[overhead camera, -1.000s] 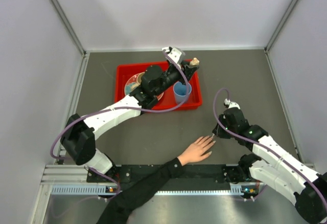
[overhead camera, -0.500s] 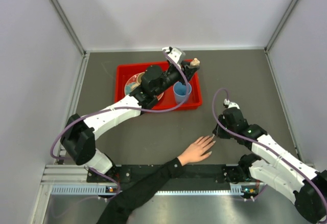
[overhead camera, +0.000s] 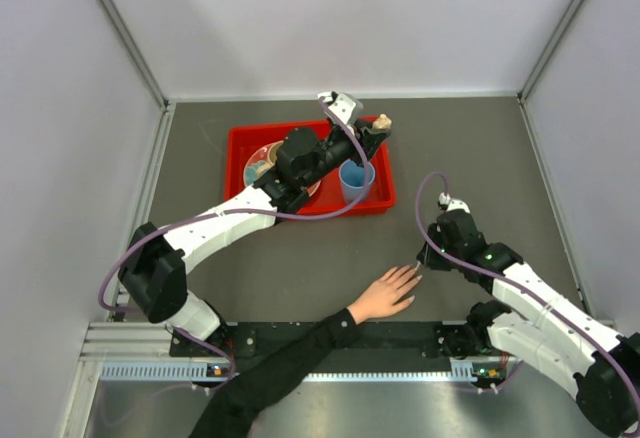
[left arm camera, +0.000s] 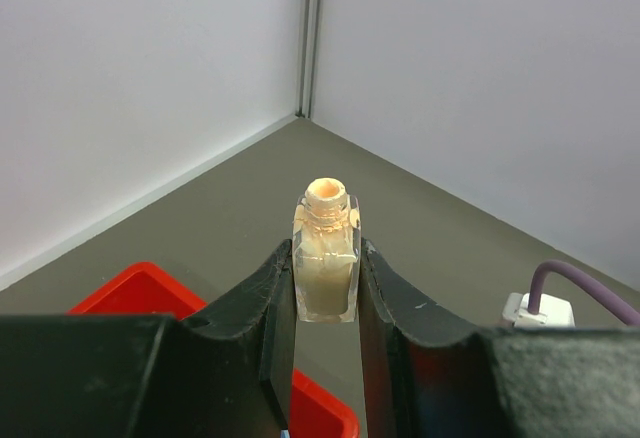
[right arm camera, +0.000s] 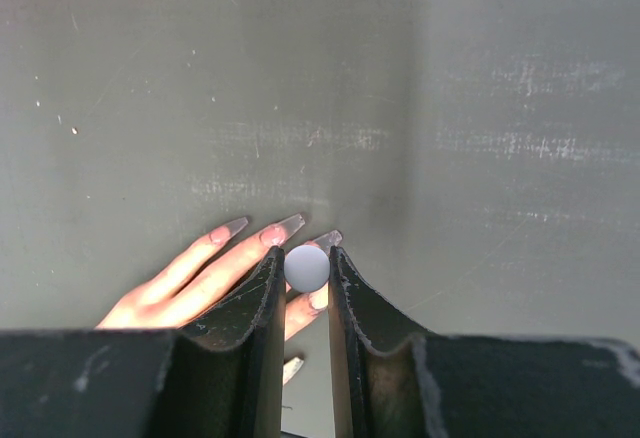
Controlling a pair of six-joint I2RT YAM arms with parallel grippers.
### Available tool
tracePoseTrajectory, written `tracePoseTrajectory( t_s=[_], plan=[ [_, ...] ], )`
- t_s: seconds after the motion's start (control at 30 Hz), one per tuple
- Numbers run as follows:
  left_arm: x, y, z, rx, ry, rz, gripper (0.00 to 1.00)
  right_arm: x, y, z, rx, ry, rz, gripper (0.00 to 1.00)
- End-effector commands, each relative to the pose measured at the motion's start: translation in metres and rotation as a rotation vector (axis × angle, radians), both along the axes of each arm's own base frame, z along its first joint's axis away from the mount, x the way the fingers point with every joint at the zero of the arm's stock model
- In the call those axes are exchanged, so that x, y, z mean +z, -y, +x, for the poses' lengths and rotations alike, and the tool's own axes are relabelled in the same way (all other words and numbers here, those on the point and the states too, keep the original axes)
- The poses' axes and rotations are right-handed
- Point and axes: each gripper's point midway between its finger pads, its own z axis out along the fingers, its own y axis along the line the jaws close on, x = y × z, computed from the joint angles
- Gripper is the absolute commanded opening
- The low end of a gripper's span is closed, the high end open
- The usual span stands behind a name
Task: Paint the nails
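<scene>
A light-skinned hand [overhead camera: 385, 296] with a black sleeve lies flat near the table's front edge, fingers spread toward the right. Its nails [right arm camera: 288, 226] are long and pale. My right gripper [overhead camera: 422, 261] hovers over the fingertips. It is shut on a brush cap [right arm camera: 306, 268], a white round knob between my fingers, just above the nails. My left gripper [overhead camera: 378, 124] is held above the far right corner of the red tray [overhead camera: 240, 138]. It is shut on a small open nail polish bottle [left arm camera: 326, 253] of pale beige polish, held upright.
The red tray holds a blue cup [overhead camera: 355, 180] and a round plate with coloured patches [overhead camera: 262, 163]. Grey walls close the table on three sides. The person's arm [overhead camera: 280, 368] crosses the front rail between my two bases.
</scene>
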Motion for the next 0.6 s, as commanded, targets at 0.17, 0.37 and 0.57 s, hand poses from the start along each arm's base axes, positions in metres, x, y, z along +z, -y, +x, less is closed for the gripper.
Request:
tracePoseTrajectory(
  t_s=[0.17,0.37,0.57],
  plan=[
    [0.0412,-0.0064,-0.0053,-0.005,0.066,-0.074,0.00,0.0126,-0.0076,0.0164,0.018,0.062,0.029,0.00],
    [0.0430,-0.0077,-0.0062,-0.004,0.072,-0.069,0.00,0.0103,-0.0068,0.0158,0.011,0.047,0.025,0.00],
    [0.0418,-0.0080,-0.0058,-0.004,0.071,-0.068,0.00,0.0099,-0.0046,0.0147,-0.003,0.033,0.017,0.00]
  ],
)
